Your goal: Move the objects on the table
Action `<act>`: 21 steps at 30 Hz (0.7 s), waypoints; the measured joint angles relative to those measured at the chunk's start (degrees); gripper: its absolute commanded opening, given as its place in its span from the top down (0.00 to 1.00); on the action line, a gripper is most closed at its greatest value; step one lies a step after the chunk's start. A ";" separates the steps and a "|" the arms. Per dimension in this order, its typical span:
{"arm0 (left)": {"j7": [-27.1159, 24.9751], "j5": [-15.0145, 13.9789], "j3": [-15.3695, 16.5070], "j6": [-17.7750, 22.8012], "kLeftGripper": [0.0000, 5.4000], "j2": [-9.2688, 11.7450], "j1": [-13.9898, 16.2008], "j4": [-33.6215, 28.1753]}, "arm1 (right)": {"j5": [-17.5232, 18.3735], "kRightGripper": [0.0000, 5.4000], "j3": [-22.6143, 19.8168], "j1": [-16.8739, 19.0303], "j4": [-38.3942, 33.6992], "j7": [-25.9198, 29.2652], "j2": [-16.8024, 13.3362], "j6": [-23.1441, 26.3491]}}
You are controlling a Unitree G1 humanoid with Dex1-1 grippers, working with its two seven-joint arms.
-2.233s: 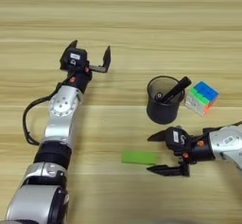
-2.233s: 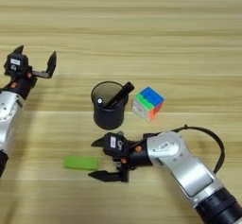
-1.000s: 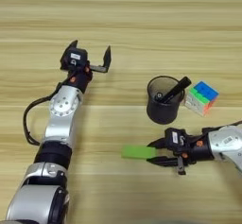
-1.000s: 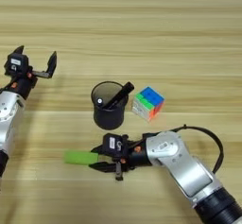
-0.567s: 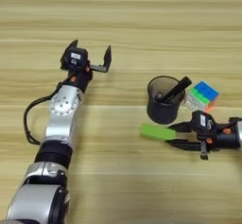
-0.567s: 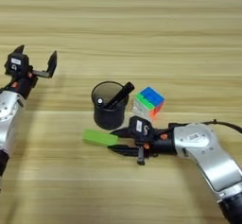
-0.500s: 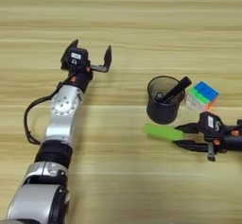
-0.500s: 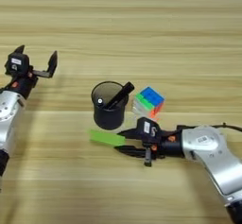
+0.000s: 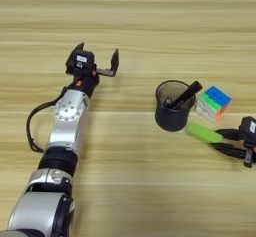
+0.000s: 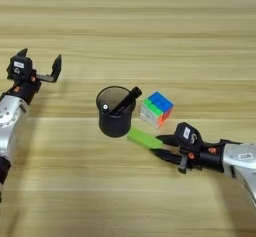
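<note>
Green block (image 10: 145,139) lies with its long axis slanting from upper left, beside the black cup's (image 10: 115,112) base, down to the right, where the right gripper (image 10: 162,148) clamps its far end between two black fingers. A black-capped marker (image 10: 123,101) leans in the cup; a colourful cube (image 10: 156,109) sits just right of it. The right eye view shows the right forearm, the left eye view the whole left arm, whose left gripper (image 9: 98,61) hangs spread open and empty above the light-wood table (image 9: 150,26).

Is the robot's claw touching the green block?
Touching. In the right eye view the right claw has the green block pinched at one end between its two black fingers, next to the black cup.
</note>
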 measured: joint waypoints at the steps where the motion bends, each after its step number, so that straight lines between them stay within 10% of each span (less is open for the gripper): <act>1: 0.00 0.00 0.00 -0.01 0.00 0.00 0.00 0.01 | 0.00 0.74 -0.06 -0.08 0.30 -0.40 0.04 0.06; 21: -0.01 0.00 -0.02 -0.35 0.00 -0.02 0.00 0.01 | -3.33 0.74 1.16 -3.76 5.94 -8.72 4.94 2.53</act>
